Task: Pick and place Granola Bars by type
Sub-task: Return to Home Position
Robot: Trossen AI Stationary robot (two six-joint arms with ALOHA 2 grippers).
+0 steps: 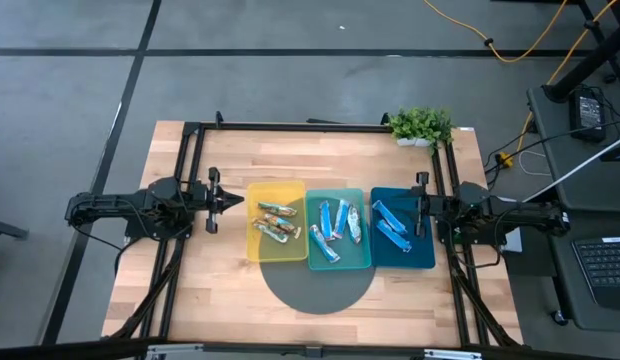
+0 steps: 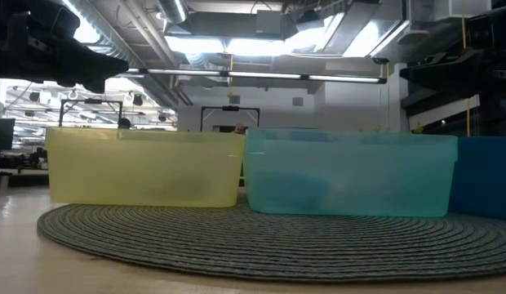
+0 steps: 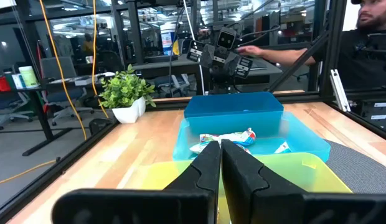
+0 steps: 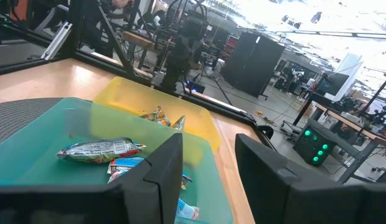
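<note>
Three trays stand side by side on a round grey mat: yellow (image 1: pixel 277 222), teal (image 1: pixel 339 230) and dark blue (image 1: pixel 402 228). Silvery tan-brown granola bars (image 1: pixel 275 220) lie in the yellow tray. Blue-and-white bars (image 1: pixel 338 225) lie in the teal tray, and bright blue bars (image 1: pixel 390 225) in the dark blue one. My left gripper (image 1: pixel 230 201) (image 3: pixel 220 152) is shut and hovers just left of the yellow tray. My right gripper (image 1: pixel 421 205) (image 4: pixel 208 155) is open over the right edge of the dark blue tray, holding nothing.
The grey mat (image 1: pixel 320 290) reaches toward the near edge. A potted plant (image 1: pixel 422 125) sits at the far right corner. Black frame rails (image 1: pixel 195 160) border the table. A person (image 3: pixel 367 25) stands beyond the right side. Bare wood lies on the near left and far side.
</note>
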